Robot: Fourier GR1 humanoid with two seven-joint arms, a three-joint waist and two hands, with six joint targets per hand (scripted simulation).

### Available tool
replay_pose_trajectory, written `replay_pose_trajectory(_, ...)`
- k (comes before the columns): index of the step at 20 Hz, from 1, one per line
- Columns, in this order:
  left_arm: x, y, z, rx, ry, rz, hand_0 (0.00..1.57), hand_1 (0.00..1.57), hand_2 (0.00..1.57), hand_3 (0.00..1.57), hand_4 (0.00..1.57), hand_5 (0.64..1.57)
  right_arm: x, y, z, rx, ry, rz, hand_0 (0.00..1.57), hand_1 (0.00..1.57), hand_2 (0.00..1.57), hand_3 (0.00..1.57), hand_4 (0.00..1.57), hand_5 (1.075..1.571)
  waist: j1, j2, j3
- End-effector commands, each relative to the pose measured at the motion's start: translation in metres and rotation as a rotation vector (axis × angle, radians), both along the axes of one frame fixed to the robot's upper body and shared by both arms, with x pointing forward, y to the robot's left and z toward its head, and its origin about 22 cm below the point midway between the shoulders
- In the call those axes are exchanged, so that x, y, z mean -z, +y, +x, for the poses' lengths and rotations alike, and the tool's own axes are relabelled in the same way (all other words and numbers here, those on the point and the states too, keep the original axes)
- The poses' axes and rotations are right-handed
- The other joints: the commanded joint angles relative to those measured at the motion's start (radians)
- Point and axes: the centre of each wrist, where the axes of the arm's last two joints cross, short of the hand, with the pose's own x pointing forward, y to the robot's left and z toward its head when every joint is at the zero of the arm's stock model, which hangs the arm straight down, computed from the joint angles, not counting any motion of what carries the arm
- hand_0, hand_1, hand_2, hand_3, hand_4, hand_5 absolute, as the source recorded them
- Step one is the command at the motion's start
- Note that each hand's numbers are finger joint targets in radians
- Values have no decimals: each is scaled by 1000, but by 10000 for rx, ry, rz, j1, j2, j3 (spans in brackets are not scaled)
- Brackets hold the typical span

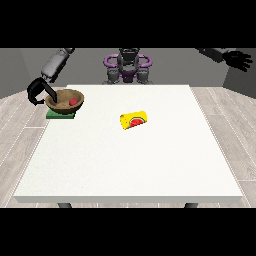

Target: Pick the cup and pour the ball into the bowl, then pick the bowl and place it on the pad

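A brown bowl [65, 100] rests on a green pad [60, 114] near the table's left edge, with a red ball [74, 101] inside it. The hand at the view's left [36, 93] is at the bowl's left rim, its fingers curled round that rim. A yellow cup [134, 120] with a watermelon picture lies on its side near the table's middle, away from both hands. The hand at the view's right [238, 60] is raised high beyond the table's right side, fingers spread and holding nothing.
The large white table [130, 165] stretches toward the camera. The robot's torso [128, 66] stands behind its far edge. Grey wood floor surrounds the table.
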Motion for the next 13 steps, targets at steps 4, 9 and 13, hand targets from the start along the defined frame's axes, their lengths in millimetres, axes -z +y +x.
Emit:
replay_pose_trajectory(4,13,7,-6,-15,532,26,0,0,0,0,1178,1550,-9,7,11,-354,372,362,0,0,184,118,0,1392,-62,-456,-8)
replay_pose_trajectory(9,31,-99,33,1525,2214,-70,0,0,0,0,902,1559,3,2,7,-214,1897,215,0,0,0,0,0,1354,39,-2553,12)
replay_pose_trajectory(13,64,-101,30,661,3360,-270,0,0,0,0,902,1559,-45,42,47,-2373,656,825,0,0,0,0,476,1434,-645,-3697,-16)
